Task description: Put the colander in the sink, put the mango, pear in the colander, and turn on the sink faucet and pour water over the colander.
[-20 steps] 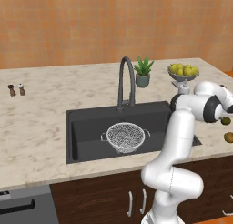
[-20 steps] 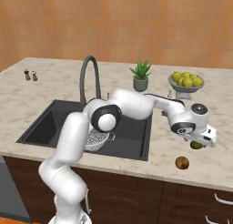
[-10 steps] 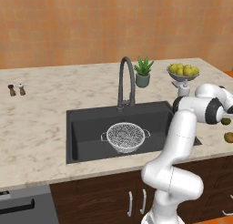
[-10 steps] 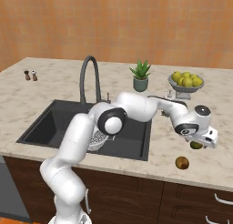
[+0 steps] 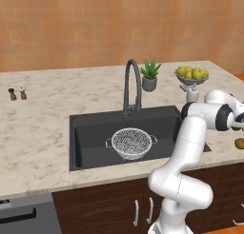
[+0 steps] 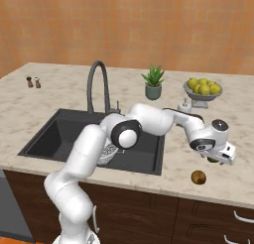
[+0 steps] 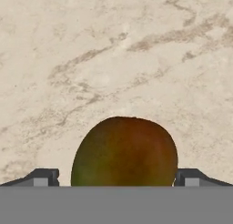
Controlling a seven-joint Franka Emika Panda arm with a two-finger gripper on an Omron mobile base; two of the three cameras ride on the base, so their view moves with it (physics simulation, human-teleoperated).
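The red-green mango point(image 7: 125, 152) lies on the marble counter, right of the sink. My gripper point(image 7: 117, 177) is open just above it, one dark fingertip point(image 7: 45, 176) on each side. In the right base view the gripper point(image 6: 216, 157) hangs low over the mango point(image 6: 212, 160), and the brownish pear point(image 6: 199, 177) sits nearer the counter's front edge. The mesh colander point(image 5: 129, 141) stands upright in the dark sink point(image 5: 90, 145), empty. The gooseneck faucet point(image 5: 131, 85) arches over the basin with no stream showing.
A footed bowl of yellow fruit point(image 6: 202, 88) and a small potted plant point(image 6: 154, 83) stand at the back of the counter. A small white dispenser point(image 6: 184, 105) sits beside the bowl. Two shakers point(image 5: 16, 93) are far left. The counter's front edge runs close to the pear point(image 5: 239, 143).
The hand has sunk slightly toward the mango. Its jaws stay wide open, and nothing else has moved.
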